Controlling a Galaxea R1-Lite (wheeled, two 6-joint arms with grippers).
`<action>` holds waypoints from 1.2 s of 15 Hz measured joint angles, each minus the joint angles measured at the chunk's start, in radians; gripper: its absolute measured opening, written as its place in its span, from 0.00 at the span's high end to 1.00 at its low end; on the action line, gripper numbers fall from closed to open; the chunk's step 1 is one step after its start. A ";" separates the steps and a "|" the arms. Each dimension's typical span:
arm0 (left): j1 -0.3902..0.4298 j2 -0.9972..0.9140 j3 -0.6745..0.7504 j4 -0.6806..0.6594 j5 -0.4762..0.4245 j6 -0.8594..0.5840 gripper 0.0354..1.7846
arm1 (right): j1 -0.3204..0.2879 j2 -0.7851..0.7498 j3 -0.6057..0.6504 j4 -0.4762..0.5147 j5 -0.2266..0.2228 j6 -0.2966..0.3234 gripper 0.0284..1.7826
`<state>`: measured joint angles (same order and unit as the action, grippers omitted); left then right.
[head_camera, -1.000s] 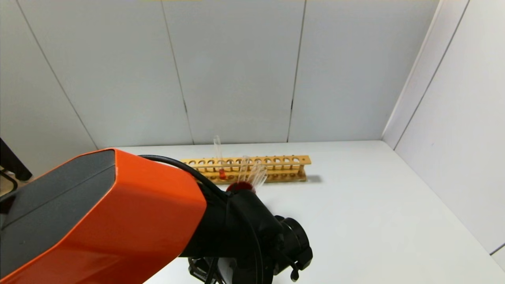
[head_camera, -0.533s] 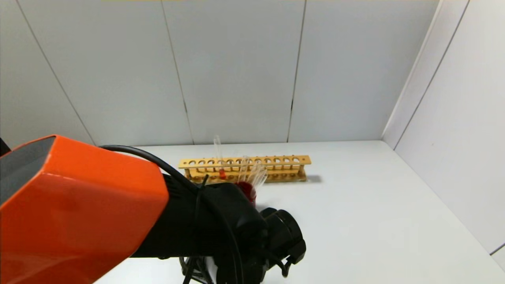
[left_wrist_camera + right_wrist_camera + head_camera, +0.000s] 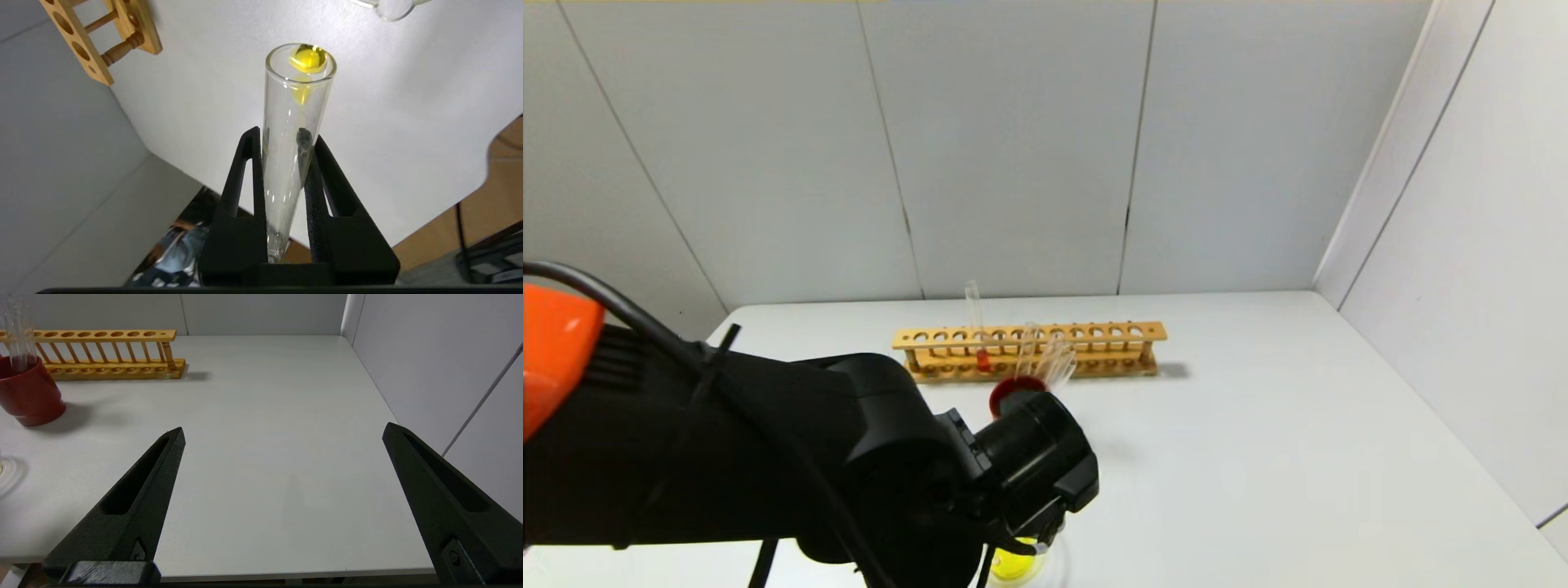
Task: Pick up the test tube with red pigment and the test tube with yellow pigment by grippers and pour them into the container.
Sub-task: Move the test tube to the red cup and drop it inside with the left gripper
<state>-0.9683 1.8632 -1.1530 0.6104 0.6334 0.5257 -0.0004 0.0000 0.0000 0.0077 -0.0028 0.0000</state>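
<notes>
My left gripper (image 3: pixel 282 136) is shut on the test tube with yellow pigment (image 3: pixel 294 106), which holds only a small yellow blob at its far end. In the head view the arm's black wrist (image 3: pixel 1029 457) hangs low at the table's front, right above the container (image 3: pixel 1049 563), a clear glass dish with yellow liquid in it. The container's glass edge also shows in the left wrist view (image 3: pixel 388 10). The test tube with red pigment (image 3: pixel 982 359) stands upright in the wooden rack (image 3: pixel 1094 347). Over the table's near right part, my right gripper (image 3: pixel 284 428) is open with nothing in it.
A dark-red cup (image 3: pixel 1011 389) with clear tubes (image 3: pixel 1052 359) leaning in it stands just in front of the rack, behind the left wrist. White walls close the back and right sides. Bare white tabletop (image 3: pixel 1258 457) lies to the right.
The left arm has swung back and to the left, its orange upper part almost out of view. The wrist has turned and moved left, and the container with yellow liquid now shows beneath it.
</notes>
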 joint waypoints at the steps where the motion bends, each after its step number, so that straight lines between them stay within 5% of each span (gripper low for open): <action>1: 0.006 -0.020 0.028 -0.048 -0.020 -0.006 0.84 | 0.000 0.000 0.000 0.000 0.000 0.000 0.05; 11: 0.081 -0.183 0.225 -0.504 -0.266 -0.022 0.84 | 0.000 0.000 0.000 0.000 0.000 0.000 0.05; 18: 0.164 -0.319 0.307 -0.637 -0.311 -0.301 0.84 | 0.000 0.000 0.000 0.000 0.000 0.000 0.05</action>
<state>-0.8043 1.5438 -0.8457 -0.0268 0.3223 0.2245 -0.0004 0.0000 0.0000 0.0077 -0.0028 0.0000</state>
